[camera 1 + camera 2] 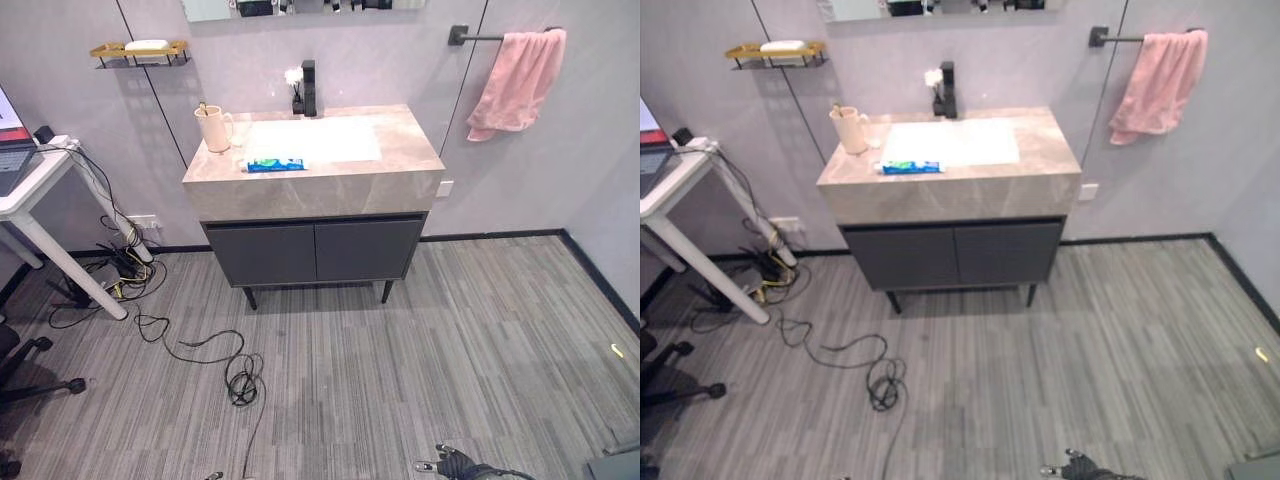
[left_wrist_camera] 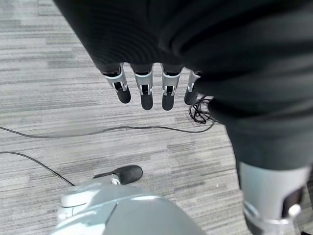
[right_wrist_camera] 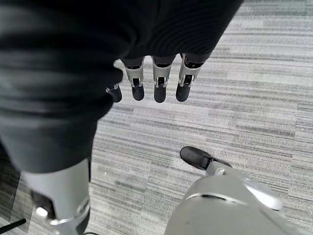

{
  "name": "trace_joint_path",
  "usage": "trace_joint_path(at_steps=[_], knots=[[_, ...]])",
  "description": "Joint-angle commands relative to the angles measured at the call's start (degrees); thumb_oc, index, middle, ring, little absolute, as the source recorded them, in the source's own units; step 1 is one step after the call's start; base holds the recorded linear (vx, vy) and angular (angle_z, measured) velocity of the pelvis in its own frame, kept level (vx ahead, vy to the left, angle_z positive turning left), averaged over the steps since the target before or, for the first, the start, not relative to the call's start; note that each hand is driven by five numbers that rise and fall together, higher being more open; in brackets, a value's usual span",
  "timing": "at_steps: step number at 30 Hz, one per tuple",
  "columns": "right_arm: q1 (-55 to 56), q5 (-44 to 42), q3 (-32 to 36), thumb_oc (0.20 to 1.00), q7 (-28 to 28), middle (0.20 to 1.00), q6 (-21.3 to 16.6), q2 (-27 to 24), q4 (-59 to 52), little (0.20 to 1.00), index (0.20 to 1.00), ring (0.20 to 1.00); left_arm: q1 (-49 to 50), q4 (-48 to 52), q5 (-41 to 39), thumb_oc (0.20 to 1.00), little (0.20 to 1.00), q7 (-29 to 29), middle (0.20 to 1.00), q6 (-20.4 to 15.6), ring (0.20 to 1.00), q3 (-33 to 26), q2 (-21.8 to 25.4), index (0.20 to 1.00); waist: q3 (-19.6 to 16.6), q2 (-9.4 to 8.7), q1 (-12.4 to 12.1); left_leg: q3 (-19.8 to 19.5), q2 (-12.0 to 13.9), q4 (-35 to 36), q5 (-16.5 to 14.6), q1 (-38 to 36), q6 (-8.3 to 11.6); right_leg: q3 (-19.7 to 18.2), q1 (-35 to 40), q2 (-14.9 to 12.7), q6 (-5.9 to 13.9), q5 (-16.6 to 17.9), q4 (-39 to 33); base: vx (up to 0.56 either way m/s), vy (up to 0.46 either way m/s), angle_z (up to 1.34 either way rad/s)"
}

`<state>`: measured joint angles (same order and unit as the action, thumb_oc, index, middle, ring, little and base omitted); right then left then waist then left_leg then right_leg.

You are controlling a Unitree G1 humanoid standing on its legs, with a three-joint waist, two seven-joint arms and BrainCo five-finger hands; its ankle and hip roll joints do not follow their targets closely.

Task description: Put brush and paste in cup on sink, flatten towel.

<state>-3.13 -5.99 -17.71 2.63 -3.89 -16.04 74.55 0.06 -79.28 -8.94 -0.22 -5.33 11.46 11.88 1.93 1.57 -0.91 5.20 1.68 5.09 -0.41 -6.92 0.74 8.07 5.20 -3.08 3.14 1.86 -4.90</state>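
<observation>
Seen across the floor: paste [image 1: 276, 164] flat on the sink [image 1: 400, 150] counter's near left, cup [image 1: 212, 128] just behind — pink towel [image 1: 517, 82] bunched on the far-right bar. Left hand [image 2: 146, 90] and right hand [image 3: 159, 83] hanging relaxed, holding nothing.

At the upper left of the frame the cup [image 1: 212, 128] holds something too small to identify, the mirror [image 1: 300, 8] is cut off by the top edge, the white desk [image 1: 30, 190] by the left edge, and a small yellow object [image 1: 617, 350] at far right stays unreadable.
</observation>
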Motion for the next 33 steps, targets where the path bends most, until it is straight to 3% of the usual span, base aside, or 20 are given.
trace_joint_path(at_steps=[1,11,21,33], knots=[[-1.73,-0.68,-1.49,1.000,-0.27,1.000,-1.63,0.41,2.38,1.000,1.000,1.000,-2.10,-2.68,-0.05,1.000,1.000,0.56,1.000,-1.38,1.000,-0.63,0.38,1.000,-0.57,-2.53,-1.07,-2.47,-2.15,-0.65,-0.29,0.47,0.13,-2.84,-0.42,-1.98,3.16,-0.18,1.52,0.00,0.000,0.00],[-1.24,-5.56,0.50,1.000,0.80,1.000,-1.93,0.94,1.27,1.000,1.000,1.000,-1.77,-3.11,-1.15,1.000,1.000,1.00,1.000,-1.49,1.000,-2.16,0.73,1.000,-0.78,-2.85,-1.20,-2.15,-2.70,-1.48,-1.00,0.98,-0.47,-3.59,-1.12,-2.92,3.74,-0.10,2.68,0.00,0.038,-0.01],[-2.65,-4.82,-0.12,1.000,-0.39,1.000,-1.73,1.29,0.99,1.000,1.000,1.000,-3.10,-1.59,-0.65,1.000,1.000,1.82,1.000,-2.02,1.000,-0.80,1.44,1.000,1.02,-3.04,-1.16,-2.75,-3.76,-3.41,-1.86,2.42,-2.07,-4.21,-4.90,-3.79,4.69,-1.00,9.70,-0.02,0.065,0.00],[-3.63,-5.94,-0.62,1.000,-0.61,1.000,-1.95,2.20,-0.34,1.000,1.000,1.000,-3.67,-1.19,0.99,1.000,1.000,2.63,1.000,-2.26,1.000,0.15,1.90,1.000,1.26,-2.91,-1.55,-2.80,-5.46,-3.46,-2.45,2.39,-3.24,-4.39,-5.61,-5.65,5.75,-0.30,10.73,0.01,0.074,0.01]])
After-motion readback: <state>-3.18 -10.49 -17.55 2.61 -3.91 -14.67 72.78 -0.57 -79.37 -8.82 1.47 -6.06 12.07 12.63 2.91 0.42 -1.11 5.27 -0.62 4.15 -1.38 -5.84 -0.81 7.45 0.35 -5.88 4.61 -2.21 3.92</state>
